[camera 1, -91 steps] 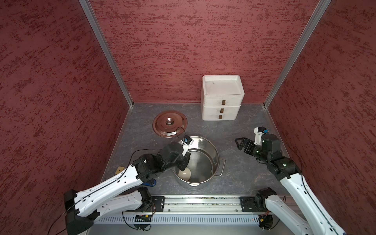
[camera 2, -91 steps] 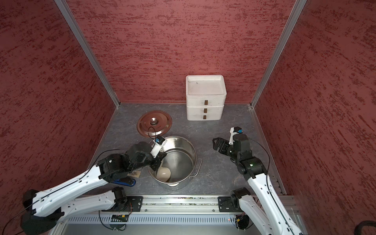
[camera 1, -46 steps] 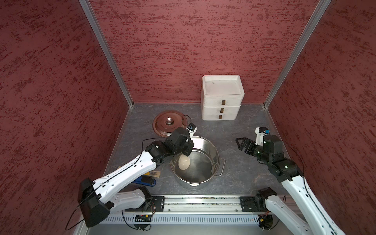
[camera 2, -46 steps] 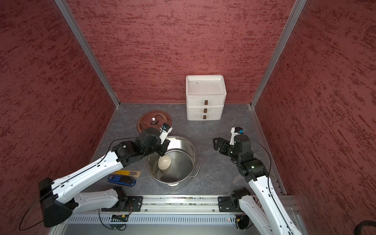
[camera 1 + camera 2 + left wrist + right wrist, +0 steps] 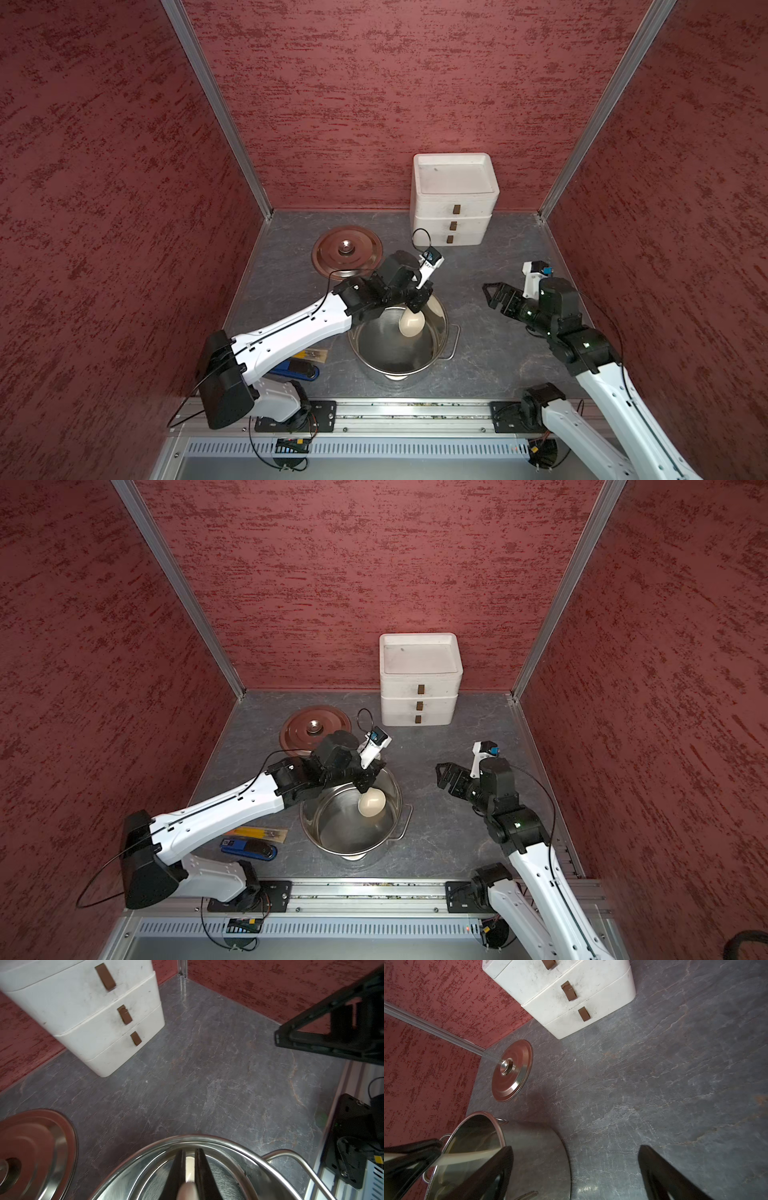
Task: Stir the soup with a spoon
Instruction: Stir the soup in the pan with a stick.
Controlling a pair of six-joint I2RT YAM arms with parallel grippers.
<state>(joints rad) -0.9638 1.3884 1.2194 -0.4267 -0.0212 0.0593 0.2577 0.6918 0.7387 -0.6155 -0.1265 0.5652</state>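
The steel pot [image 5: 395, 353] [image 5: 345, 833] stands at the front middle of the table. No soup shows in it; its inside looks like bare steel. My left gripper [image 5: 415, 305] [image 5: 365, 781] hangs over the pot's far rim, shut on the handle of the cream-white spoon [image 5: 411, 325] [image 5: 372, 803], whose oval bowl hangs inside the pot near its far right wall. In the left wrist view the handle [image 5: 189, 1167] is pinched between the jaws of the left gripper [image 5: 189, 1150]. My right gripper [image 5: 492, 295] [image 5: 442, 775] [image 5: 575, 1147] is open and empty, right of the pot [image 5: 533, 1157].
A copper-toned lid [image 5: 347, 251] [image 5: 315, 729] lies flat behind the pot on the left. A white stack of drawers [image 5: 453, 199] [image 5: 419, 679] stands against the back wall. Left of the pot lie a blue-and-black tool [image 5: 249, 848] and a yellow-and-brown packet [image 5: 262, 833].
My left arm has swept the spoon's bowl from the pot's near left side to its far right side. The right arm has barely moved.
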